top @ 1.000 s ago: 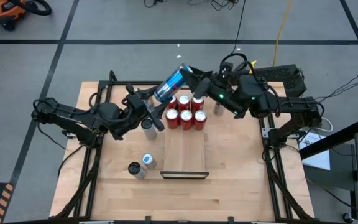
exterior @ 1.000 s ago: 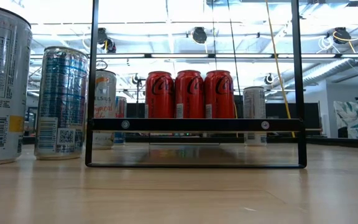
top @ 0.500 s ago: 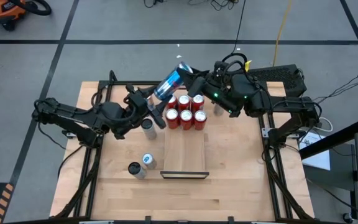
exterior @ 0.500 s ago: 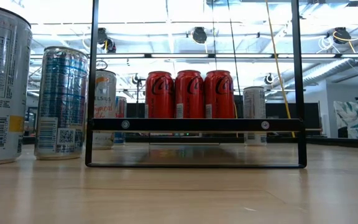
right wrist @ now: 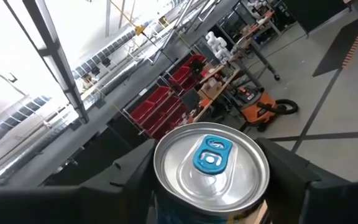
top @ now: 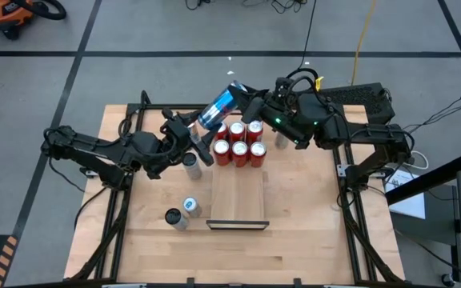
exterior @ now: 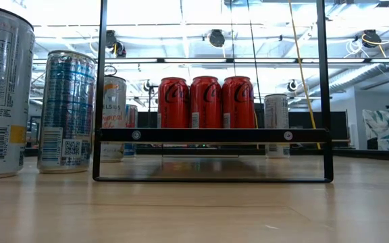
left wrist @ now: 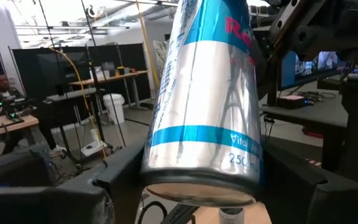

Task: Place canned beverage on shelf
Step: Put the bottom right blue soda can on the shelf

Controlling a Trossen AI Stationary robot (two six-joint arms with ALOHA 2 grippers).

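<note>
Premises: an industrial robotics lab or workshop; grey concrete floor [top: 134,32] with dark seams; an orange shop vacuum [top: 10,12]; red storage bins [right wrist: 166,102] on racking; exposed ceiling ducts [exterior: 215,37].

1. Blue-and-silver can [top: 218,109], between both grippers' fingers: glossy metal, brushed lid.
2. Red cans [exterior: 206,102] just below the grippers: shiny metal.
3. Shelf [top: 238,196]: pale, matt wood.
4. Table [exterior: 194,209]: smooth wood.
</note>
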